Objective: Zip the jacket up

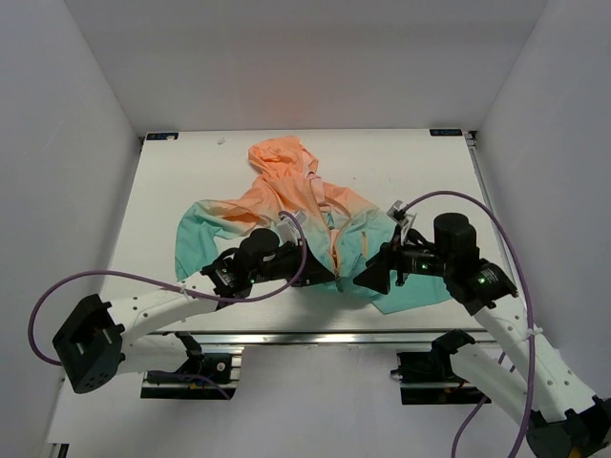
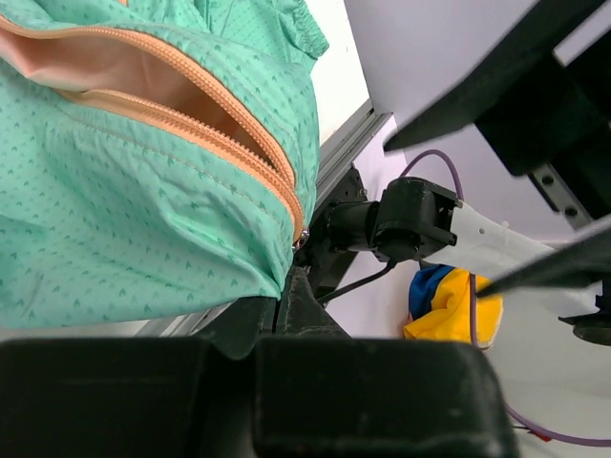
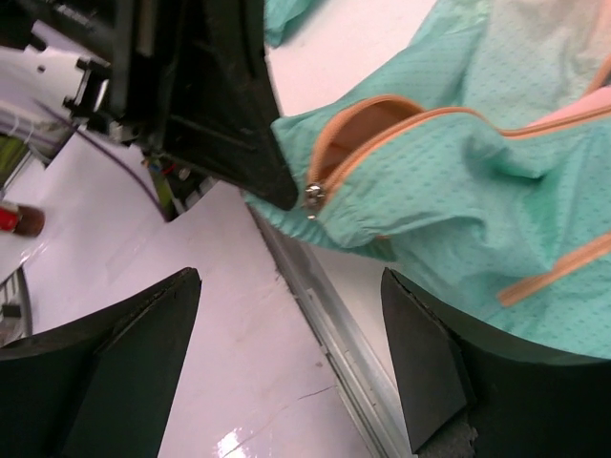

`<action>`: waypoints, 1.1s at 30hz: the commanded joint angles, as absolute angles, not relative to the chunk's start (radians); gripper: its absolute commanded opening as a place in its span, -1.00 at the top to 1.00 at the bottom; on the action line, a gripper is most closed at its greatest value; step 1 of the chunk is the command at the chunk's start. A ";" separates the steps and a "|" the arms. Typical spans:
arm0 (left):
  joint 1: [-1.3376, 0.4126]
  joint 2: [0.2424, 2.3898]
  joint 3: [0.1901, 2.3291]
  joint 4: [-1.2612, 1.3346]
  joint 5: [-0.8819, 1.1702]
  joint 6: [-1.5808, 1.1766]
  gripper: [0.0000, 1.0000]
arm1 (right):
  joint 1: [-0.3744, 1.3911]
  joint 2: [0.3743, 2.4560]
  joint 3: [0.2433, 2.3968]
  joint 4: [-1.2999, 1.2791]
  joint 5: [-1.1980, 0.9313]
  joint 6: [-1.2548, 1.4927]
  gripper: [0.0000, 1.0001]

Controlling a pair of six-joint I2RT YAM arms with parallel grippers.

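Jacket (image 1: pixel 286 191) hem (by slider (image 3: pixel 311 194)) | left pincer (image 3: pixel 274 183) clamped | right pincer (image 3: pixel 289 277) gaping

White arm links (image 1: pixel 158 310), black joints — purple cables (image 1: pixel 124 276), green LEDs (image 1: pixel 481 280)

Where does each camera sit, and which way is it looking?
Top external: above and behind the bases, looking down at the table and jacket; left arm and right arm show.
Left wrist: on the left arm, facing the jacket's teal hem; its own dark finger shows below.
Right wrist: on the right arm, facing the same hem; its spread fingers frame the bottom.
Shared: both wrist views catch the zipper slider.
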State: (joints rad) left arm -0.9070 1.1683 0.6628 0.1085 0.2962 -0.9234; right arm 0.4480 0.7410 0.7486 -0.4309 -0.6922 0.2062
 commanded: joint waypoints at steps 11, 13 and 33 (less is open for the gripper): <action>-0.911 1.195 0.686 0.155 0.344 -0.956 1.00 | 0.634 0.844 0.695 -0.238 -0.825 0.258 -0.64; -0.911 1.189 0.681 0.155 0.339 -0.956 1.00 | 0.634 0.864 0.695 -0.229 -0.808 0.250 -0.62; -0.913 1.178 0.655 0.241 0.399 -0.939 1.00 | 0.634 0.951 0.676 -0.060 -0.750 0.259 -0.54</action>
State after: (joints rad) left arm -0.9070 1.1999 0.6617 0.1860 0.3531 -0.9501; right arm 0.6292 0.9661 0.6724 -0.1547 -0.7582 0.2527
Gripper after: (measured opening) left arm 0.023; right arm 0.772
